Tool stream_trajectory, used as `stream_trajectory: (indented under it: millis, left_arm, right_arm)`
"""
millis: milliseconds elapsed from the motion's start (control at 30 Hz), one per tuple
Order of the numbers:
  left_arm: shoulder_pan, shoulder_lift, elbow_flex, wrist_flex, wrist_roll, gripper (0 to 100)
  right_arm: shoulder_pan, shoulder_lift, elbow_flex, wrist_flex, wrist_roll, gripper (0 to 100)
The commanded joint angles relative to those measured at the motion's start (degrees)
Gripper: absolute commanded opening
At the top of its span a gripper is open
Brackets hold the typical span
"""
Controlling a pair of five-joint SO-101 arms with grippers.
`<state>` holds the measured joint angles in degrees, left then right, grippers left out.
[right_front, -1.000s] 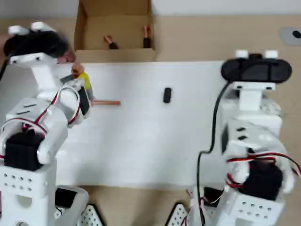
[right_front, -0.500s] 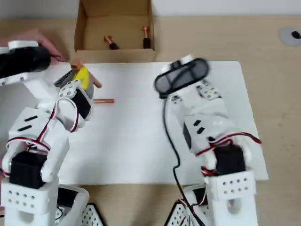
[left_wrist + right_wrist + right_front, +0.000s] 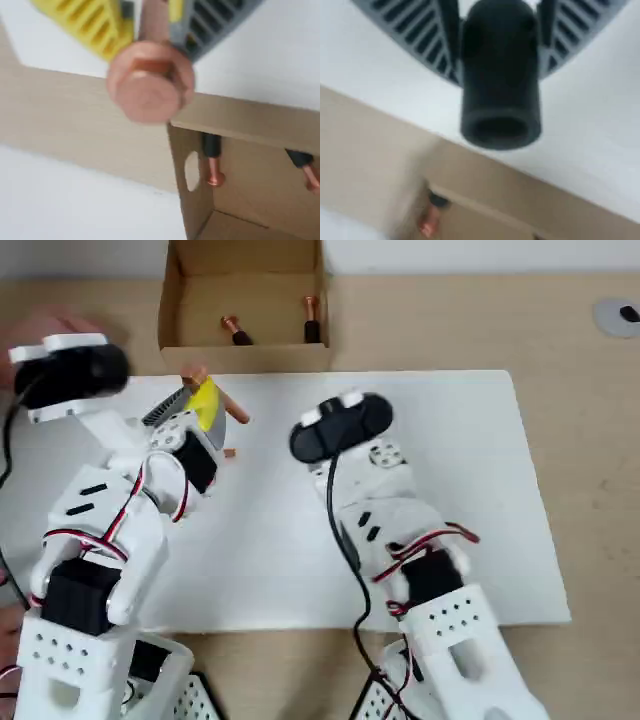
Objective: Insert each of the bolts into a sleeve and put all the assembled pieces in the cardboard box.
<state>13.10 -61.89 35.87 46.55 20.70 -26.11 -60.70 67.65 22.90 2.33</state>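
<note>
**A bolt is held in one gripper and a sleeve in the other**

The left gripper (image 3: 150,22) is closed tight on a copper bolt (image 3: 150,82). The bolt is pinched by its thin part between a yellow finger (image 3: 85,17) and a grey finger (image 3: 220,20). Its round head is pointed at the wrist camera. In the high view the left gripper (image 3: 205,405) is seen over the far left part of the white board (image 3: 480,490), near the front wall of the cardboard box (image 3: 245,358). The bolt is held up off the board and is tilted, with both ends stuck out past the fingers.

The right gripper (image 3: 500,45) is closed on a black sleeve (image 3: 500,100). The sleeve is gripped on both sides by grey fingers, and its open hole is turned toward the wrist camera. In the high view the right arm (image 3: 400,530) is stretched over the middle of the board, and its far end is near the left gripper.

A small copper end of a second bolt (image 3: 230,452) is seen on the board, just beside the left arm. The rest of it is covered by the arm.

Two assembled pieces (image 3: 237,332) are laid inside the box. Each one is made of a copper bolt pushed into a black sleeve, and they are kept apart from each other.

The board is laid on a wooden table (image 3: 580,390). The box is stood on the table at the far edge of the board.
</note>
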Motion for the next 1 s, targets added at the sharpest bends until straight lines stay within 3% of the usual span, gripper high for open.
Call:
stream_trajectory:
  millis: [0,133,300,633,767,967]
  left_arm:
    - [-0.44,-1.1,-0.35,-1.14,4.31,1]
    - [-1.14,-1.19,-0.79,-1.32,6.68,1]
    - [-0.09,-1.1,-0.35,-3.08,6.42,1]
    - [6.51,-1.1,4.84,-7.3,-0.35,1]
    - [4.48,-1.19,9.23,-10.81,-2.2,1]
    - [-4.31,-1.19,6.77,-14.33,-2.37,1]
  right_arm:
    - [-1.98,-1.01,2.15,-9.58,-0.53,1.0]
    - [-2.15,-1.01,4.53,-16.62,-0.44,0.9]
    - [-4.53,-1.01,7.52,-17.23,-0.53,0.9]
    - [-13.14,-1.01,6.64,-17.49,-5.01,0.9]
    - [-13.67,-1.01,4.79,-17.49,-6.59,0.9]
    - [-13.32,-1.01,7.34,-18.37,-6.68,0.9]
